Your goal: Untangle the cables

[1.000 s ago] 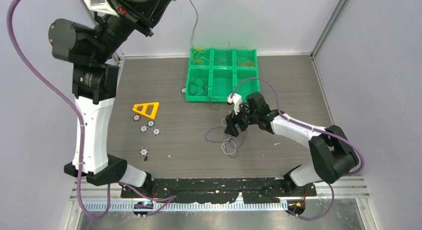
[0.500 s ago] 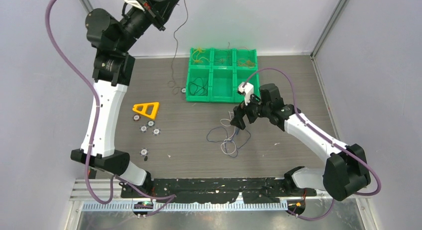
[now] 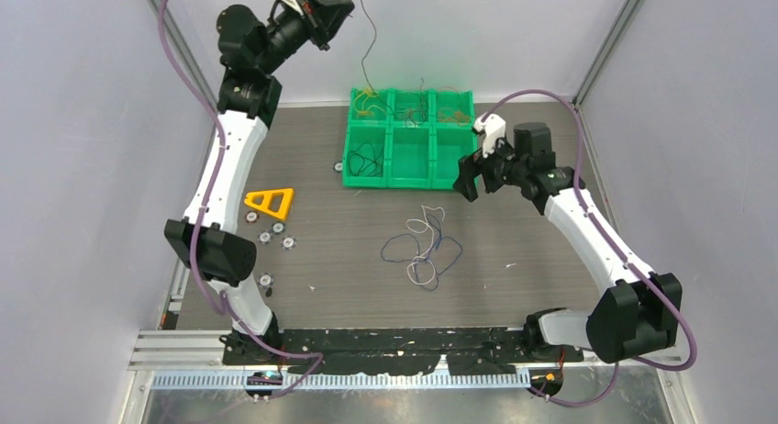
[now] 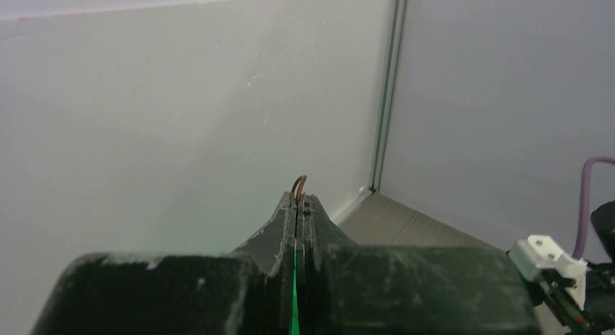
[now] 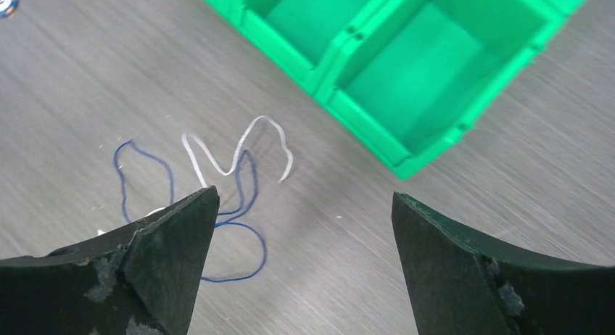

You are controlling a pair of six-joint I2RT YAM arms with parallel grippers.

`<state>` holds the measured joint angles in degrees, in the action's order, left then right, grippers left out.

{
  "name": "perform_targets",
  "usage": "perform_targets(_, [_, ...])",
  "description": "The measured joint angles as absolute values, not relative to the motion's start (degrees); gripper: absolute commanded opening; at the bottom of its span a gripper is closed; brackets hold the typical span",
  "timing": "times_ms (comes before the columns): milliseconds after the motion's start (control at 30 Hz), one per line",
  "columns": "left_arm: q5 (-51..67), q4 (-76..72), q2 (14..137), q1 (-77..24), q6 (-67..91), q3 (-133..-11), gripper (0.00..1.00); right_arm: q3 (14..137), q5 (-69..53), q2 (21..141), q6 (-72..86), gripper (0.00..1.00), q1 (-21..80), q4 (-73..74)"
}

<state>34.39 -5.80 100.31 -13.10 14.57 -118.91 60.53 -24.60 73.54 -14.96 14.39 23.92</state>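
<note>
Top view: my left gripper (image 3: pixel 336 5) is raised high at 11 o'clock, clamped shut on one thin wire (image 3: pixel 370 48). The wire hangs free, its low end reaching across the back-left compartment of the tray (image 3: pixel 348 158) to the back-middle one. My right gripper (image 3: pixel 468 180) sits at 3 o'clock of the tray with its fingers spread wide and nothing in them. The tangle (image 3: pixel 422 250) lies on the table near the centre, at 6 o'clock of the tray and at 7 o'clock from my right gripper. Wires already lie in several compartments: orange and yellow ones along the back row and a black one at the front left. The other two front compartments look bare.

Left wrist view: my jaws are pressed flat together, and a short dark wire end curls out from between the tips. The rest of the wire is hidden from here.

Right wrist view: my fingers stand wide apart and hold nothing. Beyond them, at 11 o'clock, a white wire (image 5: pixel 239 148) and a blue wire (image 5: pixel 143 174) cross each other on the table. A corner of the tray is at 1 o'clock.

I judge the job well along. One wire is freed and hanging over the tray but not yet dropped. The white and blue knot is left to pull apart and sort.
</note>
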Motion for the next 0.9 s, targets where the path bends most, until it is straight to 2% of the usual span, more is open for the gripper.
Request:
perform_targets(233, [34.5, -6.1, 105.4, -12.9, 14.6, -118.9, 0.0, 62.5, -24.0, 73.6, -15.2, 0.95, 9.6, 26.1])
perform_targets(900, [34.6, -6.9, 105.0, -11.0, 11.9, -117.4, 0.0, 62.1, -24.1, 73.6, -15.1, 0.95, 9.5, 28.0])
